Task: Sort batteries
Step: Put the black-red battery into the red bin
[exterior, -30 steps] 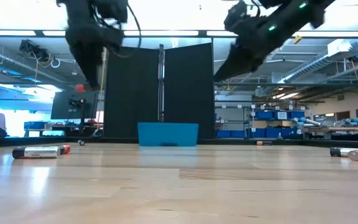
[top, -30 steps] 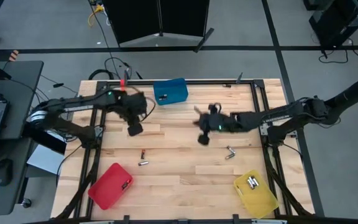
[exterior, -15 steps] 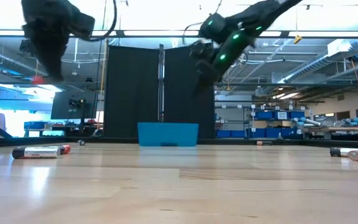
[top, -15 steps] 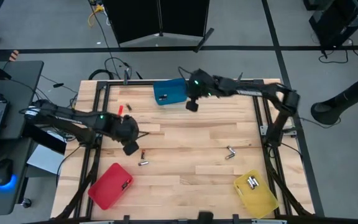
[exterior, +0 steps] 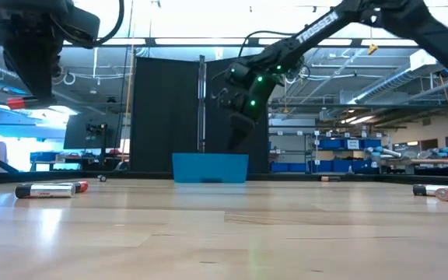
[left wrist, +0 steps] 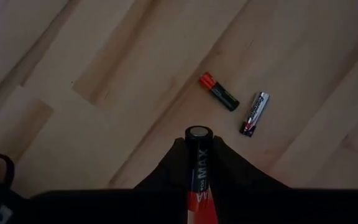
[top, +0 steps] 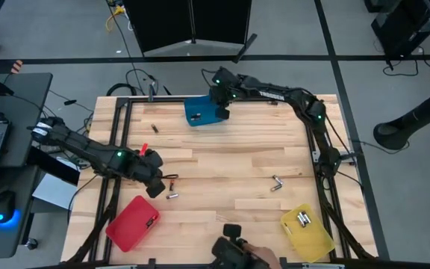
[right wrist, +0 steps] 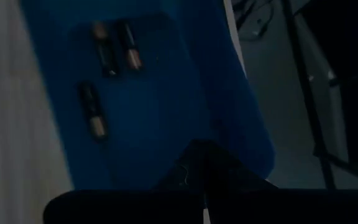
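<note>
My left gripper (top: 155,187) hangs over the table's left part, shut on a black-and-red battery (left wrist: 198,163). Just beyond it two batteries lie on the wood: a red-and-black one (left wrist: 219,91) and a silvery one (left wrist: 254,113). My right gripper (top: 222,113) is shut over the blue bin (top: 203,110) at the far edge, with nothing seen between its fingers (right wrist: 194,163). Three batteries (right wrist: 103,51) lie on the bin's floor. In the low view this gripper (exterior: 236,134) hangs above the bin (exterior: 210,167). My left gripper pinches the battery between its two fingers, which lie along it. The battery's round end (left wrist: 198,133) sticks out past the fingertips. The fingers come steeply from above, and the battery is clear of the table.
A red bin (top: 133,223) sits at the near left and a yellow bin (top: 307,232) with batteries at the near right. A loose battery (top: 276,181) lies right of centre and a small dark one (top: 154,128) at the far left. A dark object (top: 234,252) stands at the near edge.
My left gripper has swung toward the table's near-left and sunk a little, rolling as it went, to just beside the two loose batteries. My right gripper has travelled from the table's middle toward the far edge and now hangs over the blue bin.
</note>
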You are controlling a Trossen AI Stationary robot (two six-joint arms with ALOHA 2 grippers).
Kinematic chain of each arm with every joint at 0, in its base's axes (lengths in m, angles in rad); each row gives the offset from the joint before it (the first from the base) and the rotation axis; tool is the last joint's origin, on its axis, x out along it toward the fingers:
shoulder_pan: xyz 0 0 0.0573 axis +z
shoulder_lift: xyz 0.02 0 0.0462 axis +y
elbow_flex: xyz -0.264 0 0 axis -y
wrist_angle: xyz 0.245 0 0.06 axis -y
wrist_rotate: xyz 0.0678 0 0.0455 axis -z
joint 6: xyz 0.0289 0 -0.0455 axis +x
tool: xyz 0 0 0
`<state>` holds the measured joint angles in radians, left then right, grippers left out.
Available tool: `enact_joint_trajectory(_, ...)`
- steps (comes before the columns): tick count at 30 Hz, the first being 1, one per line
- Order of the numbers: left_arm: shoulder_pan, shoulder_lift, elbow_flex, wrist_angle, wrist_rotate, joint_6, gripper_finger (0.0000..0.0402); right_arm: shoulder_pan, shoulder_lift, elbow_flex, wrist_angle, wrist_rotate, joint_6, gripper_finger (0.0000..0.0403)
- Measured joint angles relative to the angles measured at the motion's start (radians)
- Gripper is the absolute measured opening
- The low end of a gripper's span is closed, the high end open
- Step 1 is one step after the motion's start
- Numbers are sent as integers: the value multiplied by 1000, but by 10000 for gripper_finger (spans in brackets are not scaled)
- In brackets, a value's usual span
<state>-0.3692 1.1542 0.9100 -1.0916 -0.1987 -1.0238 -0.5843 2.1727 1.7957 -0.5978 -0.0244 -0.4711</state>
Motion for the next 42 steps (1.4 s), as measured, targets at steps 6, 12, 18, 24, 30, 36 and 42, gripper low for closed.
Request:
enact_joint_trajectory(6, -32, 0, 0, 0, -26, -54, 41, -36, 68, 84, -108, -4, 2, 5)
enact_joint_trajectory(12, -39, 0, 0, -1, -27, -61, 41, -55, 64, 85, -165, -3, 64, 5)
enact_joint_trajectory(18, -39, 0, 0, -1, -27, -62, 41, -55, 60, 85, -221, 27, 110, 5)
enact_joint_trajectory(24, -39, 0, 0, 0, -26, -62, 41, -49, 50, 84, -233, 44, 113, 5)
enact_joint_trajectory(30, -57, 0, 0, 1, 7, -66, 41, -15, -32, 84, -231, 76, 112, 6)
enact_joint_trajectory(36, -144, 0, 0, 27, 104, -181, 41, 59, -168, 45, -223, 27, 110, 5)
enact_joint_trajectory(42, -272, 49, 1, 87, 179, -383, 41, 115, -313, -121, -145, -2, 166, 5)
